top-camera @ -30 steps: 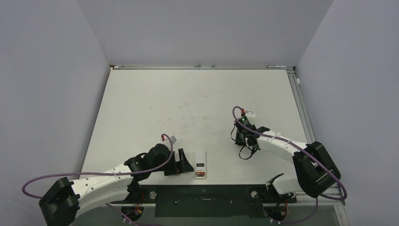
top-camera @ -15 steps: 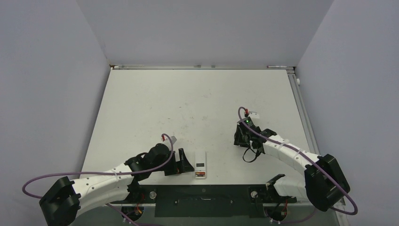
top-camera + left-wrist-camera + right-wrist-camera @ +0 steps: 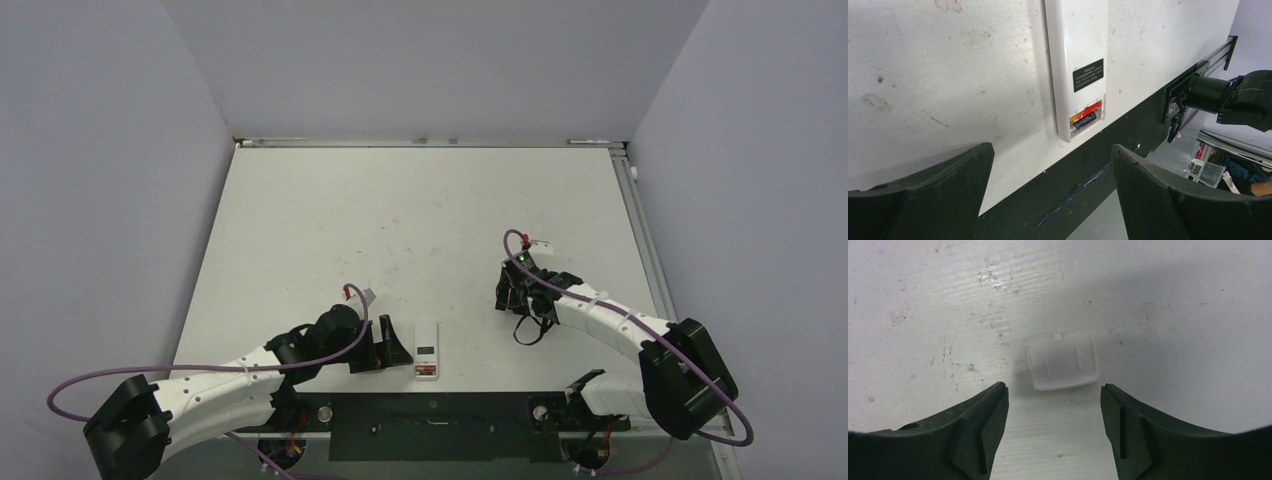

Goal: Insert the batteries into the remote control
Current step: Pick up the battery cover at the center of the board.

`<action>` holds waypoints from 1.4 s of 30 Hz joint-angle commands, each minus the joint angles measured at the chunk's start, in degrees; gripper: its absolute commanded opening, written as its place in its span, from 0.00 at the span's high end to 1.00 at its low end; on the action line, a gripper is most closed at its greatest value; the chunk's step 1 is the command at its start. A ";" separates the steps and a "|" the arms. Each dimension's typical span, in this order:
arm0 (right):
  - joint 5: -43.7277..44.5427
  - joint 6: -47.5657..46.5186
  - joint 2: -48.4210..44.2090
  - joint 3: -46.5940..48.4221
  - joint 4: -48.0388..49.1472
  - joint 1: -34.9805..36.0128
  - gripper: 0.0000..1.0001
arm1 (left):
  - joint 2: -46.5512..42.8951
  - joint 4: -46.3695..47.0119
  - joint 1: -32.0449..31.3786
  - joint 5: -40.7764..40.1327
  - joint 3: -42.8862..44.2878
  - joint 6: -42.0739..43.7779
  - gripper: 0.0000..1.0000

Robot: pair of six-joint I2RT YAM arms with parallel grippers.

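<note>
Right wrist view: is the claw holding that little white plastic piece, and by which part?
No, nothing is held. The right gripper is open, and the white cover lies flat on the table just ahead of its jaws, untouched.

Soft, even light falls from above, and the table [image 3: 300, 230] looks bright, almost washed out. Beyond my right fingers [image 3: 973, 435] a broad grey shadow dims the surface around the small white cover [image 3: 1063, 367], which looks slightly hazy. My left fingers [image 3: 923, 195] are dark and blurred close up. The remote control [image 3: 1075, 50] ahead of them is sharp.
</note>
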 commanded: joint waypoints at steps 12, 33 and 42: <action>2.71 0.57 5.12 0.55 3.02 -0.26 0.35 | 1.79 1.92 0.91 1.35 -0.28 1.69 0.14; 1.72 -1.07 7.29 0.27 4.18 -0.79 0.41 | 1.94 2.69 1.25 1.85 -1.14 1.47 0.14; -0.93 -1.63 6.85 0.09 4.15 -0.24 0.46 | 2.12 2.95 1.34 1.86 -1.28 1.48 0.14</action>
